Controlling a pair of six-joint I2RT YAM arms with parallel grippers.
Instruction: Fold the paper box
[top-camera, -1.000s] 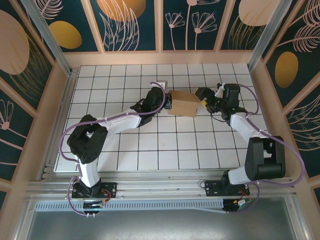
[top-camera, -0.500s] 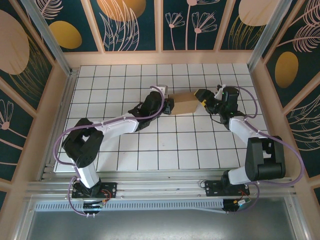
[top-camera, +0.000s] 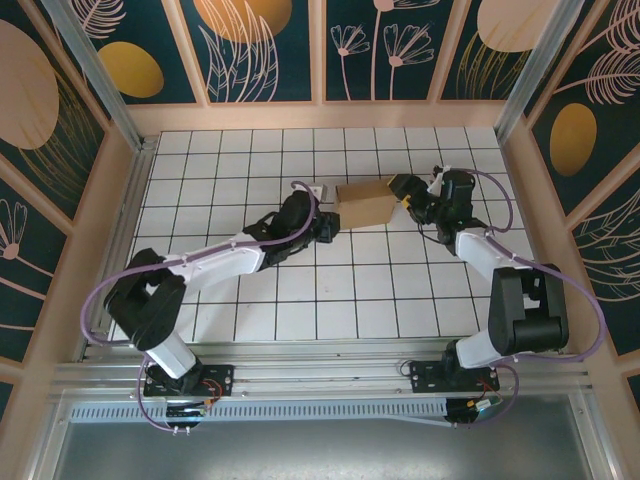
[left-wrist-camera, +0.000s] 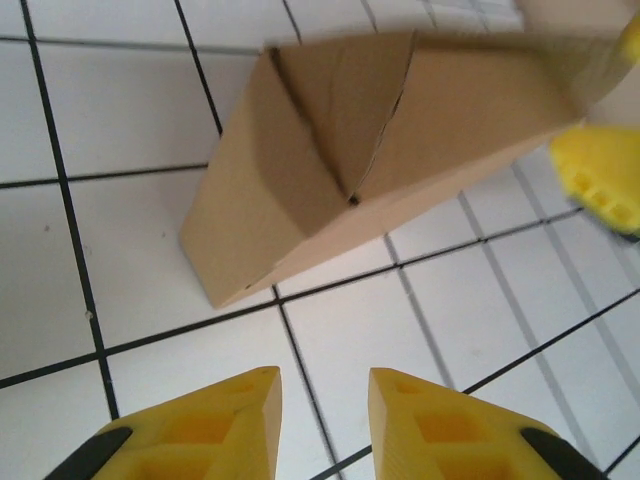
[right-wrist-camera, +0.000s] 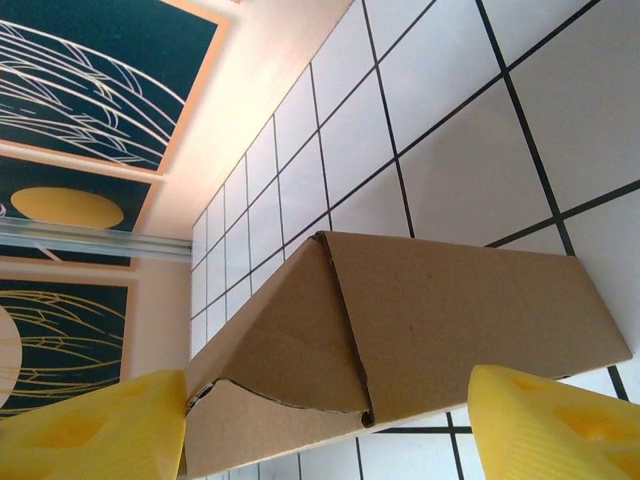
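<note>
the paper box (top-camera: 365, 203) looks close to finished. it stands on the white gridded table (top-camera: 300, 300) as a raised, not fully closed brown body, with no flaps spread loose on the tiles around it.

in the left wrist view the left gripper (left-wrist-camera: 325, 405) hangs just short of the box's near end. its two yellow fingers stand a little apart with bare tile between them, touching nothing. the box sits straight ahead of those fingertips and slightly to their right, and its end panel is folded over along a diagonal seam.

the right gripper (right-wrist-camera: 325, 400) is at the opposite end with its jaws spread wide, and the box sits between them. one yellow finger (right-wrist-camera: 90, 430) is right against the box's corner and the other is just beside the far edge. it cannot be told whether they squeeze the cardboard or only bracket it.

from this side the end flap shows a wavy lower edge and a thin dark gap along its seam, so it seems not fully seated.

as a judgement, the main folds are done. what seems left is pressing or tucking that last end flap flush and then letting go of the box.
</note>
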